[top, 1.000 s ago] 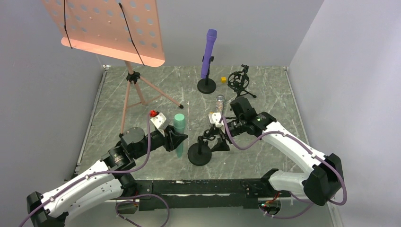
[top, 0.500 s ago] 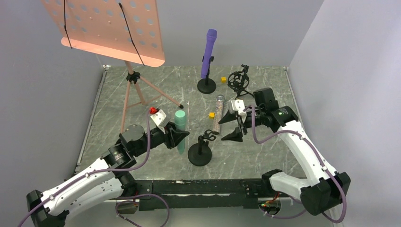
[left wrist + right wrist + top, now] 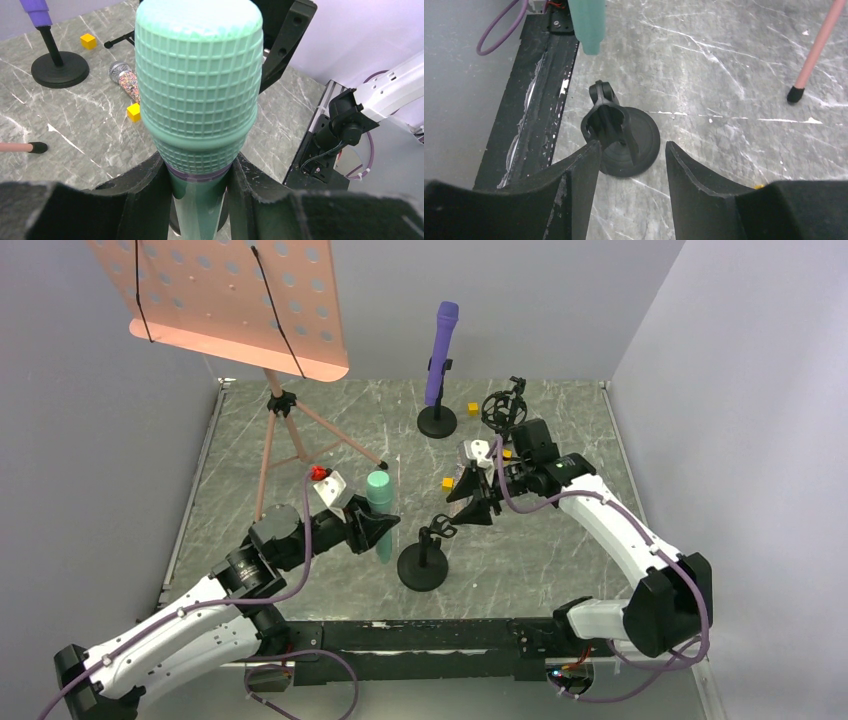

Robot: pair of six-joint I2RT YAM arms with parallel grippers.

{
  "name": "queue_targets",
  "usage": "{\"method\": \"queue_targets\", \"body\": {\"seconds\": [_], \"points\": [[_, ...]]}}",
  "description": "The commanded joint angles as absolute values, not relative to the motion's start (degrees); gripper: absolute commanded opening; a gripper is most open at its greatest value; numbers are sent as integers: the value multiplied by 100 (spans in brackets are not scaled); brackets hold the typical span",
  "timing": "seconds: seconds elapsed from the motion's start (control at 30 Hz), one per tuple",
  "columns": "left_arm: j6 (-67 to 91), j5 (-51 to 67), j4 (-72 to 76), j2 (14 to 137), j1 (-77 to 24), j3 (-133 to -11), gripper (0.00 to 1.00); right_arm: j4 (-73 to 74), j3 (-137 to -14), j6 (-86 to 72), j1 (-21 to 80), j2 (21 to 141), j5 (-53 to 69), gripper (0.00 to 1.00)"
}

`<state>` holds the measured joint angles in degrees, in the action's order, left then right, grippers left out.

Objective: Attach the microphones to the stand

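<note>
we count one of three done: the purple mic (image 3: 441, 350) sits clipped in its own stand (image 3: 437, 421), well beyond the empty stand (image 3: 422, 562), head up and leaning a little to the right. the green mic (image 3: 379, 508) is in hand but not yet mounted. it hangs just left of the empty stand, near its clip, with its long axis close to vertical, grille head up and tail down toward the table (image 3: 540, 570). the left gripper (image 3: 199, 192) pinches it just below the head, a finger pressed to each side of the neck. the copper mic (image 3: 125, 80) lies flat on the table beyond the empty stand, near a yellow cube (image 3: 133, 112). its long axis runs roughly away from the arms, with the silver head at the far end. from above it is mostly hidden under the right arm, so we would not swear to its exact angle. the right gripper (image 3: 631, 150) hovers above and just beyond the empty stand, jaws spread with nothing between them, the clip showing in the gap below. as we judge it, what is left is to seat the green mic in that clip, then to pick up the copper mic and mount it, perhaps in the black shock mount (image 3: 503, 410) far beyond and right of the empty stand.
</note>
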<state>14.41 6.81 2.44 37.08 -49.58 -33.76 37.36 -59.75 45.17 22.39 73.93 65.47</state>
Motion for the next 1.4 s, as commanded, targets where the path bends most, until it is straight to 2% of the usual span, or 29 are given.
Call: {"method": "queue_targets", "body": {"seconds": [0.0,0.17,0.27,0.43,0.5,0.67,0.9,1.17,1.23,1.3,1.33,1.37], "points": [[1459,747,571,3638,-4950,-3417,0,3439,-6079,4500,2513,7501,6516,54],[1488,777,609,3626,-4955,-3390,0,3444,-6095,4526,2729,7722,6460,51],[1533,766,615,3589,-4957,-3334,0,3479,-6128,4534,2806,7830,6463,43],[1531,751,591,3524,-4955,-3296,0,3682,-6295,4615,2821,7927,6481,9],[1522,747,569,3518,-4950,-3300,0,3506,-6310,4408,2821,7874,6439,0],[1487,747,498,3521,-4953,-3347,0,2509,-6225,3500,2819,7630,5764,0],[1507,725,477,3445,-4951,-3331,0,2034,-6242,3034,2828,7560,4768,0],[1516,777,612,3578,-4954,-3338,0,1802,-5846,2967,2830,7365,4868,0],[1520,790,623,3603,-4949,-3340,0,1995,-5834,3095,2829,7366,5054,21],[1518,792,616,3604,-4949,-3353,0,1993,-5775,3075,2823,7257,5075,51],[1513,791,609,3597,-4955,-3357,0,1950,-5760,3009,2762,7192,5058,61],[1506,783,599,3588,-4953,-3357,0,1883,-5768,2848,2652,7133,5111,68]]}}
